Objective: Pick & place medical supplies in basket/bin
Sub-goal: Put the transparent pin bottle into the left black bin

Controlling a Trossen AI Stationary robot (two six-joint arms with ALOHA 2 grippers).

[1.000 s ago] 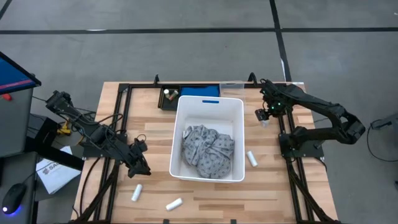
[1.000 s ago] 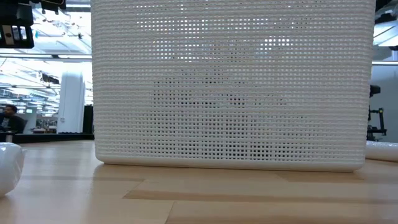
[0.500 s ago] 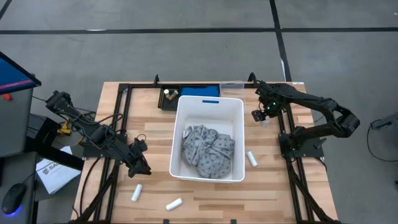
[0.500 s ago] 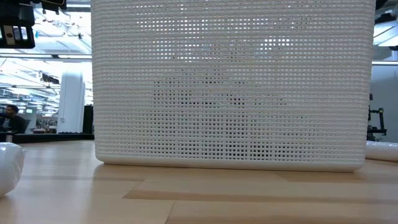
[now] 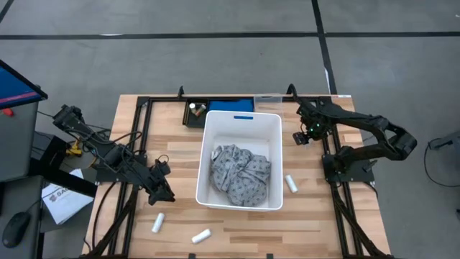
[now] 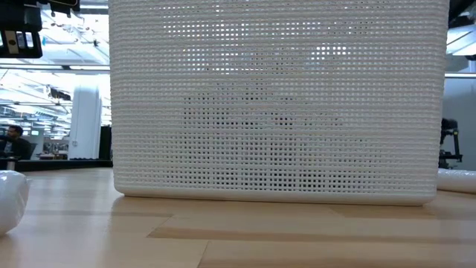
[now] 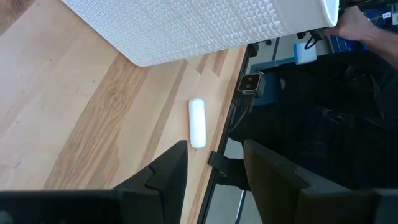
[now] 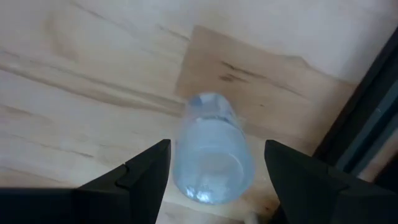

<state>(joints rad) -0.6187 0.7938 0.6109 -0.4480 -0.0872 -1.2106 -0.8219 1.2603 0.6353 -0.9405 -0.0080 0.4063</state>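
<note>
The white tub (image 5: 242,122) stands mid-table, and the grey speckled fabric (image 5: 241,175) lies inside it. Three white rolls lie on the wood: one right of the tub (image 5: 291,183) and two near the near edge (image 5: 158,222) (image 5: 200,235). My left gripper (image 5: 164,188) is open just left of the tub; in its wrist view a roll (image 7: 197,122) lies ahead of the fingers. My right gripper (image 8: 214,180) is open near the tub's far right corner (image 5: 301,136). Its fingers stand on either side of a small pale translucent vial (image 8: 214,149) without touching it.
A small black tray (image 5: 195,114), a blue item (image 5: 231,105) and a clear container (image 5: 267,99) sit along the far edge. The low view is filled by the tub's perforated wall (image 6: 275,104), with rolls at both sides (image 6: 11,199) (image 6: 457,179). Black frame rails run along both table sides.
My right arm has shifted slightly, and its gripper has moved a little downward by the vial. The left arm, the tub, the fabric and the rolls have stayed put.
</note>
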